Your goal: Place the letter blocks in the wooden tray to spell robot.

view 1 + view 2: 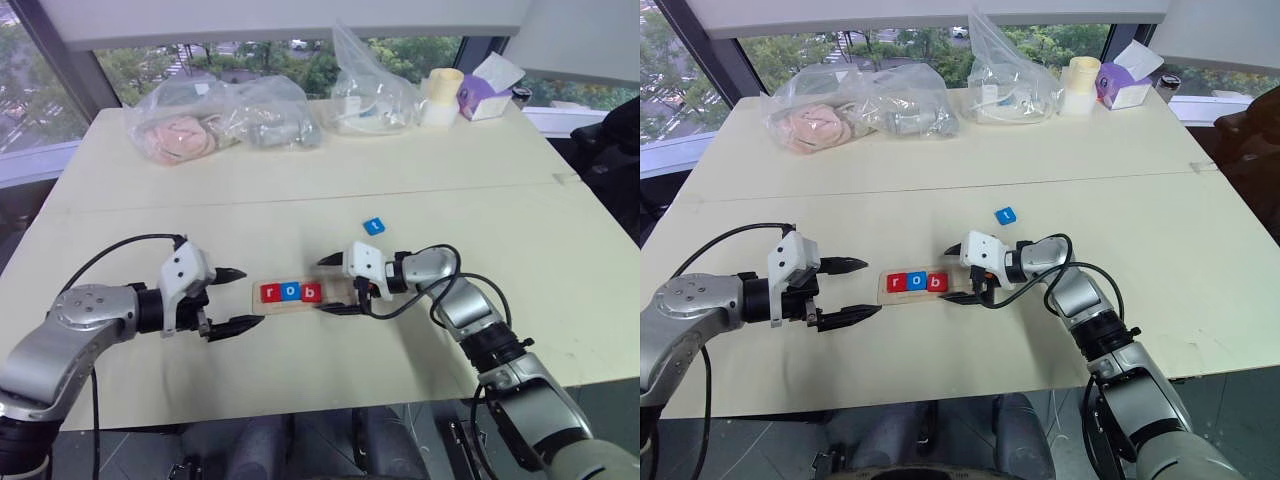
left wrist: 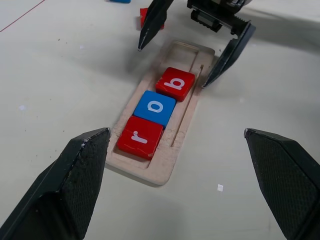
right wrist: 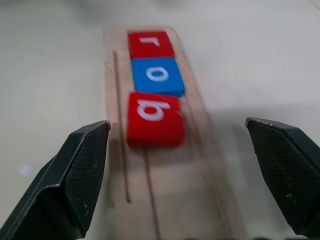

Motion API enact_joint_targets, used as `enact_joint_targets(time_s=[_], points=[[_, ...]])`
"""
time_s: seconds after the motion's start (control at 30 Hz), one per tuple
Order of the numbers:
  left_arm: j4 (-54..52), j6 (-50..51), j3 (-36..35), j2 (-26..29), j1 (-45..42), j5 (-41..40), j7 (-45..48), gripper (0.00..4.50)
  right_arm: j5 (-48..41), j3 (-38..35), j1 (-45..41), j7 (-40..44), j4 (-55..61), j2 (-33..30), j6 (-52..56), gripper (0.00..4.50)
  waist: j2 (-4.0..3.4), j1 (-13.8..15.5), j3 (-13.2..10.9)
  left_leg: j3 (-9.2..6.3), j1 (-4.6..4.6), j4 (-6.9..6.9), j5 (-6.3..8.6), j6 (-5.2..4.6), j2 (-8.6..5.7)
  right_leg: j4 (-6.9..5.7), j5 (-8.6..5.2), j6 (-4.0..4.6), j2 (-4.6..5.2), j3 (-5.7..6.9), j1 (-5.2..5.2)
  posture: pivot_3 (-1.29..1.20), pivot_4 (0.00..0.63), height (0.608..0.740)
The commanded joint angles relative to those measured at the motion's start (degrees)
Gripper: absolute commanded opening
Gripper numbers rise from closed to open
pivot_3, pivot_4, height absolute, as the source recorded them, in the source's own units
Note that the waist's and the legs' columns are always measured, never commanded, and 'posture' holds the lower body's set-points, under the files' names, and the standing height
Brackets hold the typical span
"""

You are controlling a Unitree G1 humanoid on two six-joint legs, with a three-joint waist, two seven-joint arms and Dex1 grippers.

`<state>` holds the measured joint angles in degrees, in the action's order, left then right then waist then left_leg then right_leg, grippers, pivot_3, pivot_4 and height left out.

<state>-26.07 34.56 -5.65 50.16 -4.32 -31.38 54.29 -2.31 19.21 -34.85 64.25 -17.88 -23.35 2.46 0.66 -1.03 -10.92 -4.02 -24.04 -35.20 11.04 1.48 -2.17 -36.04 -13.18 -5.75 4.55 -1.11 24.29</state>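
A pale worktop (image 1: 300,170) is shown, a seam line being seen across its width. Along its far edge, a clear plastic bag of pinkish material (image 1: 180,135) is laid nearest the far left corner, touched by a second clear bag of grey items (image 1: 272,122). A third, upright clear bag (image 1: 368,95) is placed beside a cream roll (image 1: 442,96). A purple tissue box (image 1: 485,92) is set towards the far right corner.

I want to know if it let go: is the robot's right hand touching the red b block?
Apart. In the right wrist view, the right hand has its fingers spread wide on either side of the red b block, with bare tray between.
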Motion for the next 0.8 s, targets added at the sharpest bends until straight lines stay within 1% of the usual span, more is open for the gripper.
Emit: enact_joint_targets(time_s=[0.03,0.17,0.33,0.53,0.63,0.67,0.73,0.8], points=[[-2.55,0.27,-0.4,-0.5,0.37,-0.57,-0.84,4.5,0.48,-0.6,-2.24,-0.66,-1.65,0.79,-2.57,4.46,0.0,-0.01,0.0,0.0,0.0,0.0,0.0,0.0,0.0,0.0,0.0,0.0,-0.01,0.0,0.0,0.0,0.15,0.74],[-2.91,0.57,-0.43,-0.86,0.62,-0.48,-1.45,4.5,1.32,-0.65,-3.88,-1.43,-4.73,1.51,-4.64,4.46,0.0,-0.05,0.0,0.0,0.01,0.0,0.0,0.0,0.0,-0.01,0.0,0.0,-0.01,0.0,0.0,0.0,0.15,0.74],[-2.88,0.54,-0.19,-1.16,0.58,-0.34,-1.94,4.5,1.39,-0.54,-4.78,-1.35,-5.91,2.47,-5.56,4.46,0.0,-0.07,0.0,0.0,0.02,0.01,0.0,0.0,0.0,-0.01,0.0,0.0,-0.01,0.0,0.0,0.0,0.15,0.74],[-3.17,0.68,-0.64,-1.21,1.01,-0.56,-2.06,4.5,-1.57,-2.16,-2.97,1.01,0.73,0.88,-2.42,4.46,0.0,0.02,0.0,0.0,0.01,0.0,0.0,0.0,0.0,-0.01,0.0,0.0,-0.01,-0.01,-0.01,0.0,0.15,0.74],[-2.83,0.55,-1.12,-0.96,0.94,-0.6,-1.84,4.5,-3.71,-4.51,-1.89,0.16,5.77,-0.53,1.69,4.46,0.0,0.13,0.0,-0.01,0.01,0.0,0.0,0.0,0.0,-0.01,0.0,0.0,0.0,-0.01,0.0,0.0,0.15,0.74],[-2.58,0.41,-1.41,-1.11,0.3,-0.59,-2.13,4.5,-5.82,-6.94,-1.04,-1.64,9.13,-0.94,6.14,4.46,0.0,0.15,0.0,-0.01,0.01,0.0,0.0,0.0,0.0,-0.01,0.0,0.0,0.0,-0.01,0.0,0.0,0.15,0.74],[-2.47,0.34,-2.07,-1.5,-0.78,-1.18,-2.47,4.5,-9.61,-11.7,0.82,-6.22,15.64,-1.27,15.47,4.46,0.0,0.35,0.0,-0.04,0.0,0.0,0.0,0.0,0.01,-0.01,0.0,0.0,0.01,-0.01,0.0,0.0,0.15,0.74],[-2.7,0.98,-2.62,-1.78,-1.71,-2.48,-2.51,4.5,-10.01,-15.62,2.98,-13.64,21.13,-0.88,24.44,4.46,0.0,0.34,0.0,-0.24,-0.01,0.0,0.0,0.0,0.01,-0.01,0.0,0.0,0.02,-0.02,0.0,0.0,0.15,0.74]])
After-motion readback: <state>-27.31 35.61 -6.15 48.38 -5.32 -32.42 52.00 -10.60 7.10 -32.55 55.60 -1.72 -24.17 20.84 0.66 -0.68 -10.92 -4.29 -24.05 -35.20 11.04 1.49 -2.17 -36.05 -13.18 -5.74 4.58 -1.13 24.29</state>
